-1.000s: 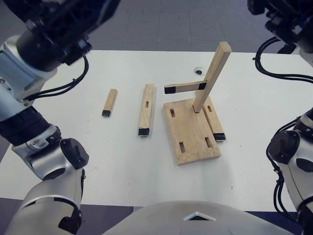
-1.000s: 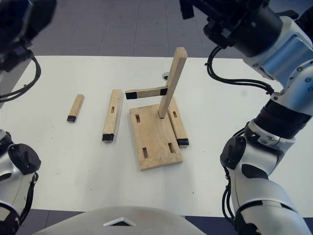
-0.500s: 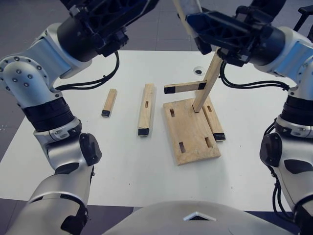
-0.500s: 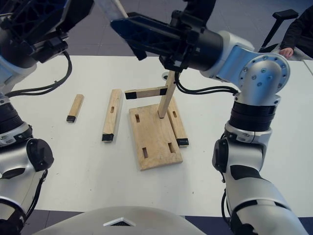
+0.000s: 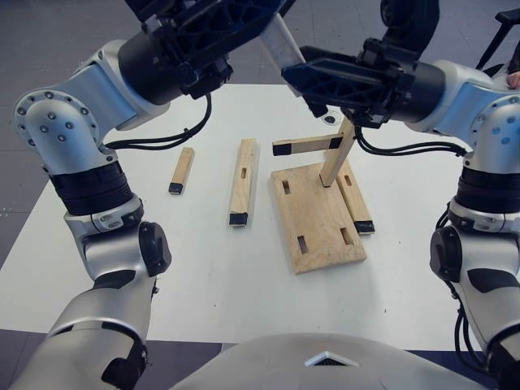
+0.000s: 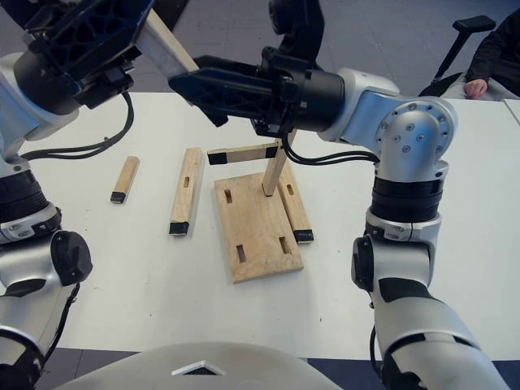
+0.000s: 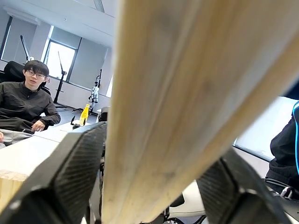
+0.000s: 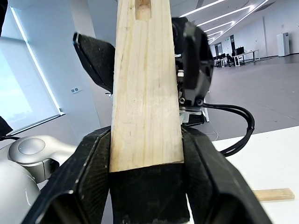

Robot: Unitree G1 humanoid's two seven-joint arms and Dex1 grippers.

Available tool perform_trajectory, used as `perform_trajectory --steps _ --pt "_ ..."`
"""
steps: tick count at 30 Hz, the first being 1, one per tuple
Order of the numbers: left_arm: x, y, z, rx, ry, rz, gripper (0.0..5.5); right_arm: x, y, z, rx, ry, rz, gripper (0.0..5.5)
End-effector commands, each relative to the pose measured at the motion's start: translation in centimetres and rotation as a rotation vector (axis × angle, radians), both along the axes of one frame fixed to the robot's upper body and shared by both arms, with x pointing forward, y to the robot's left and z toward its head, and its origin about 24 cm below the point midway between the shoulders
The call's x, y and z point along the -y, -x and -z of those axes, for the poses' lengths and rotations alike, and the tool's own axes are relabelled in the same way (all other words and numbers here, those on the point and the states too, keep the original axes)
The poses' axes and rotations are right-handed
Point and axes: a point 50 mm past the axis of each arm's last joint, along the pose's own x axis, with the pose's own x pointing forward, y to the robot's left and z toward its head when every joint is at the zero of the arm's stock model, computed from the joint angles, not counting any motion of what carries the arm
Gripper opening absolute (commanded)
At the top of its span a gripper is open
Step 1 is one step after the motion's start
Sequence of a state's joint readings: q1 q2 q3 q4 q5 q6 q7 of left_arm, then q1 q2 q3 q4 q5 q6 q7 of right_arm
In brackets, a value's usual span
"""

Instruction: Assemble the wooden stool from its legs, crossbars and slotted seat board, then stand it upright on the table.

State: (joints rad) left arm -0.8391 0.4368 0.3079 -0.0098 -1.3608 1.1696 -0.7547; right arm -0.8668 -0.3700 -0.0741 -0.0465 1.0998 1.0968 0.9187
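High over the table, a wooden leg (image 5: pixel 280 46) with a black tip is held at one end. My left gripper (image 7: pixel 154 186) is part open at the other end and my right gripper (image 8: pixel 147 186) is shut on the black-tipped end. Below them the slotted seat board (image 5: pixel 313 223) lies flat. One leg (image 5: pixel 335 158) stands upright in its far slot, and a black-tipped crossbar (image 5: pixel 302 146) sticks out of that leg to the left. Another leg (image 5: pixel 356 201) lies against the board's right side. A loose slotted leg (image 5: pixel 242 180) and a short crossbar (image 5: pixel 182 170) lie to the left.
The white table (image 5: pixel 203 268) has a small round hole (image 5: pixel 331 119) behind the upright leg. Bare tabletop stretches in front of the board and along the left and right sides.
A second ago both arms were raised at the view's top corners. They have since come together over the table, and the held leg has moved down and left above the upright leg.
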Motion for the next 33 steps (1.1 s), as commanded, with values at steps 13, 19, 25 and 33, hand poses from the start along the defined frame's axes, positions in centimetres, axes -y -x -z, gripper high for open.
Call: perform_trajectory --steps 13,19,25,33 --pt "-0.3 0.0 0.4 0.008 -0.057 -0.050 2.41 1.1 -0.4 -0.6 0.057 0.031 0.048 2.02" --pt "-0.3 0.3 1.0 0.006 -0.085 -0.054 2.35 1.8 -0.5 -1.1 0.079 0.072 0.036 2.02" --pt "-0.1 0.4 1.2 0.007 -0.101 -0.053 2.33 2.1 -0.8 -1.3 0.114 0.102 0.058 2.02" --pt "-0.1 0.4 1.3 0.004 -0.103 -0.057 2.21 2.2 -1.4 -1.0 0.110 0.133 0.113 3.02"
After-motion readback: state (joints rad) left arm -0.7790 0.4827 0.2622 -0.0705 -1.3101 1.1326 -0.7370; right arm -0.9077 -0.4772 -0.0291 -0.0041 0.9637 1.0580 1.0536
